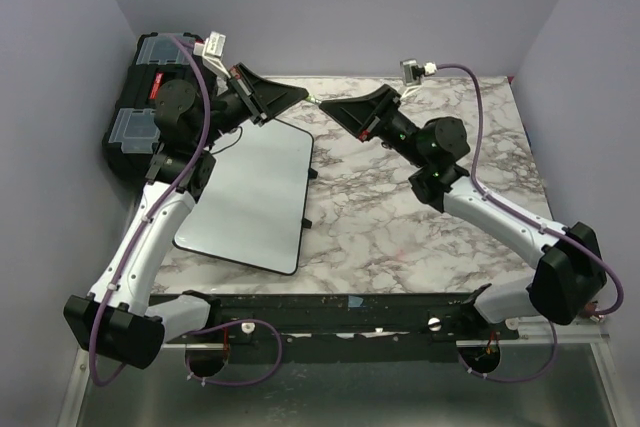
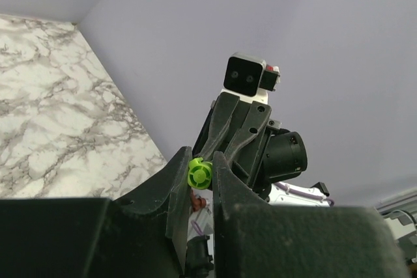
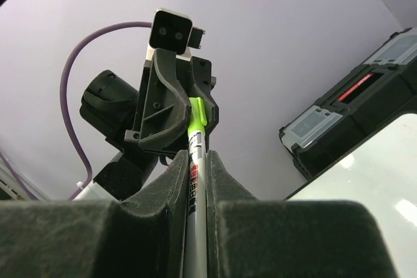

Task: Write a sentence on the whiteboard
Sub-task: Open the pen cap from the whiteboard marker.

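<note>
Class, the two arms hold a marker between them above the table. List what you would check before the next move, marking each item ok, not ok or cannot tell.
1. Grip of right gripper on marker: ok, shut on the barrel.
2. Grip of left gripper on cap: ok, shut on it.
3. Is the cap off the marker: not ok, it looks seated.
4. Does the whiteboard lie flat on the table: ok.
5. Is the whiteboard face bare for writing: ok, no words show.
6. Marker tip: cannot tell, hidden by the cap.

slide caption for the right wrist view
Right jaws hold the marker, left jaws its green cap; blank whiteboard and toolbox at right.
</note>
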Robot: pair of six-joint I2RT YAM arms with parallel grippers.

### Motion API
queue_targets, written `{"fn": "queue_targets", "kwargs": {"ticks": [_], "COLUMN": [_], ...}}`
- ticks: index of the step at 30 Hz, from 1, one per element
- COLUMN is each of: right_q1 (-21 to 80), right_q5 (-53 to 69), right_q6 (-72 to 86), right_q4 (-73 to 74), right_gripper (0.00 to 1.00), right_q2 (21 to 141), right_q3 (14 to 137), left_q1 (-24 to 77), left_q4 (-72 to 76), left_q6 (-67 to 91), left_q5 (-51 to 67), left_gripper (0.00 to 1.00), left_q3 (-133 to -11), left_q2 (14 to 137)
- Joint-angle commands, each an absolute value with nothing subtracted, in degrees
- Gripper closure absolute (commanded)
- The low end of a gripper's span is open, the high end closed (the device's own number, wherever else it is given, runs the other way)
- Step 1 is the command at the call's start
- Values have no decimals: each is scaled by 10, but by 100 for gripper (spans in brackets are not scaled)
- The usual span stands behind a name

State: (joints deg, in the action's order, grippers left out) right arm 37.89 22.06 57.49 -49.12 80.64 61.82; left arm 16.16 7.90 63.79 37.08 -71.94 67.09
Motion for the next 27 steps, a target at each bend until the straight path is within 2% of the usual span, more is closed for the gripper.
{"fn": "queue_targets", "kwargs": {"ticks": [1,27], "right_q1": [390,390], "right_q5": [192,138], "right_q6": [557,476], "right_q4": [-536,-451], "right_gripper": [99,99], "right_q2": [750,568], "right_q3": [601,496], "left_q1": [165,140], "left_q4": [14,-33], "left_q6": [616,637], "left_q5": [376,267], "left_gripper": [100,100], "left_q3": [-717,-716], "left_q2": [691,650]}}
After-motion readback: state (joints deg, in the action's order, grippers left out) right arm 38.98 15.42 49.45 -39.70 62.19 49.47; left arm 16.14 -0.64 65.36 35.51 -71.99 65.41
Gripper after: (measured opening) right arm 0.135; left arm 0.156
